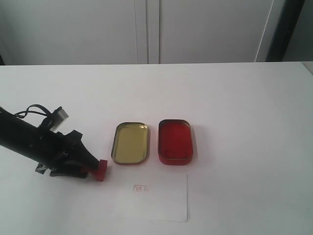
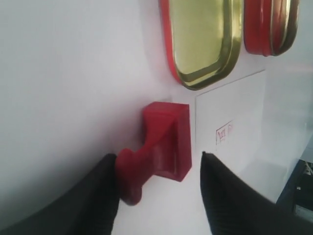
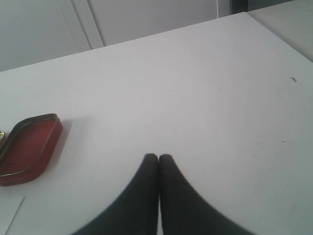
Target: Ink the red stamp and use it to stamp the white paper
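Note:
The red stamp [image 1: 100, 170] appears to lie on its side on the white table, just left of the white paper [image 1: 161, 198], with its knob toward my left arm. My left gripper [image 1: 93, 165] is low over the table and open around the stamp [image 2: 164, 144]. One finger [image 2: 100, 191] touches the knob and the other finger [image 2: 220, 191] stands apart from the block. The paper [image 2: 239, 122] carries a small red imprint [image 1: 141, 188]. My right gripper [image 3: 158, 157] is shut on nothing above bare table and does not show in the exterior view.
The open red ink tin [image 1: 175, 141] and its gold-lined lid [image 1: 130, 142] lie side by side just beyond the paper. The ink tin [image 3: 27, 147] also shows far off to the side in the right wrist view. White cabinet doors [image 1: 146, 29] stand behind the table.

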Controlling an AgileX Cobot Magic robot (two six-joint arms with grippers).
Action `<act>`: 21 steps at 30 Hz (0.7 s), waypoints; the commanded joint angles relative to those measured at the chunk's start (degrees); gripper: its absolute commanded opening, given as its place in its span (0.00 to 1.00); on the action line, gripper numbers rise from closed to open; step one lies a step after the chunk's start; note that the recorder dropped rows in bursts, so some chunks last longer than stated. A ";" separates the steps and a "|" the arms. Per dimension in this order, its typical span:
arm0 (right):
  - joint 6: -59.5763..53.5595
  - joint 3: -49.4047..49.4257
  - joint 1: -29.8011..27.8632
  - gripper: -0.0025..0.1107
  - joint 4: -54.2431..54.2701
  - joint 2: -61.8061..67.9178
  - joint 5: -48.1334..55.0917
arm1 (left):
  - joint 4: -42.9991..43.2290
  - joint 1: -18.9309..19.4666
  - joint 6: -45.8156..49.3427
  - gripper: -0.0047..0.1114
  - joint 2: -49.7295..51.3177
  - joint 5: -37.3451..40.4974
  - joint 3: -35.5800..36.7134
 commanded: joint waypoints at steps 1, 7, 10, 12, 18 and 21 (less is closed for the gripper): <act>0.12 0.06 0.22 0.02 -0.38 -0.27 -0.64 | 3.56 2.06 -0.88 0.53 -1.83 -2.95 0.43; 0.12 0.06 0.22 0.02 -0.38 -0.27 -0.64 | 5.23 2.40 -1.90 0.53 -4.20 -4.33 0.32; 0.12 0.06 0.22 0.02 -0.38 -0.27 -0.64 | 5.81 2.40 -1.90 0.52 -4.94 -4.78 0.32; 0.12 0.06 0.22 0.02 -0.38 -0.27 -0.64 | 5.81 2.40 -2.00 0.50 -5.49 -4.92 0.32; 0.12 0.06 0.22 0.02 -0.38 -0.27 -0.64 | 5.81 2.40 -1.50 0.17 -7.02 -4.95 0.32; 0.12 0.06 0.22 0.02 -0.38 -0.27 -0.64 | 5.81 2.40 0.29 0.04 -7.32 -4.83 0.32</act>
